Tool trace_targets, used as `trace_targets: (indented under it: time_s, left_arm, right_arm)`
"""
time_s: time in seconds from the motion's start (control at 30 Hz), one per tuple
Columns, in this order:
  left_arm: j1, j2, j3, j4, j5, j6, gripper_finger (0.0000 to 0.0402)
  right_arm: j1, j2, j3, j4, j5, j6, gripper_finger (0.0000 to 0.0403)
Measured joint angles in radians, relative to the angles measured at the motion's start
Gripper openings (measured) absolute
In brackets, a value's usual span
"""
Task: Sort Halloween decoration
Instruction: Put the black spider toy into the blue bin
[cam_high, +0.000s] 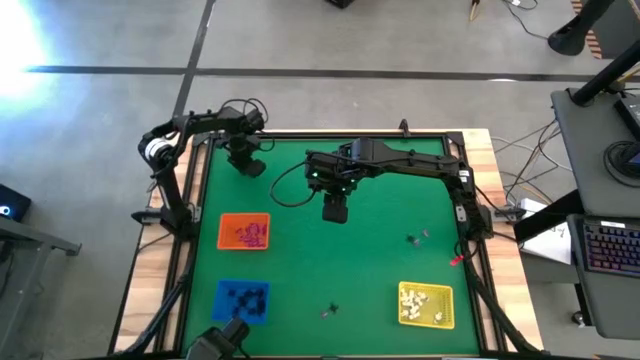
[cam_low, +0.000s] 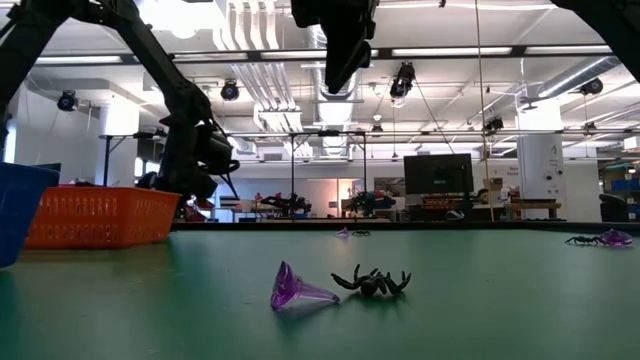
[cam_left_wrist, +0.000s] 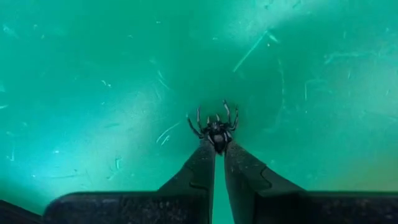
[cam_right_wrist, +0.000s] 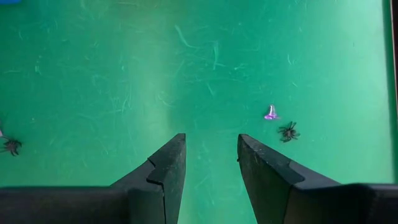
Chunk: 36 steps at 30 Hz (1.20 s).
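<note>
The Halloween decoration is tiny trinkets on the green table. A black spider (cam_left_wrist: 216, 129) sits at the fingertips of my left gripper (cam_left_wrist: 219, 146), which is shut on it at the table's far left (cam_high: 248, 165). My right gripper (cam_right_wrist: 211, 152) hangs open, high over the table's middle (cam_high: 334, 212), with nothing between its fingers. Below and beyond it lie a purple cone (cam_right_wrist: 271, 113) and another black spider (cam_right_wrist: 288, 131). A further purple cone (cam_low: 298, 292) and spider (cam_low: 372, 282) rest on the mat near the front edge. My left gripper pinches the black spider's body (cam_left_wrist: 217, 138) between its two fingertips. The fingers come from above, pointing steeply down. The spider's legs spread out past the tips, close over the green mat; whether it is lifted clear does not show.
An orange tray (cam_high: 244, 232) with pinkish trinkets stands at the left. A blue tray (cam_high: 243, 300) is at the near left and a yellow tray (cam_high: 426, 305) with white trinkets at the near right. A small red piece (cam_high: 457, 260) lies by the right edge.
</note>
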Motion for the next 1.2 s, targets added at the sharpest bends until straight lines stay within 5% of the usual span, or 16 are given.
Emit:
trace_targets:
  time_s: [0.43,0.67,1.0,1.2]
  left_arm:
    - [-0.003,-0.116,0.029,-0.147,0.010,0.078,0.0001]
    - [-0.051,-0.272,0.031,-0.239,0.106,0.113,0.0001]
    - [-0.060,-0.324,0.030,0.033,-0.100,0.139,0.0008]
    - [-0.047,-0.227,0.028,0.050,-0.066,0.101,0.0062]
  right_arm:
    - [-0.002,-0.010,0.002,0.001,0.050,-0.030,0.0132]
    - [-0.016,-0.026,0.003,-0.005,0.055,-0.030,0.0123]
    - [-0.021,-0.032,0.003,-0.004,0.054,-0.033,0.0137]
    - [-0.021,-0.032,0.003,-0.019,0.053,-0.030,0.0146]
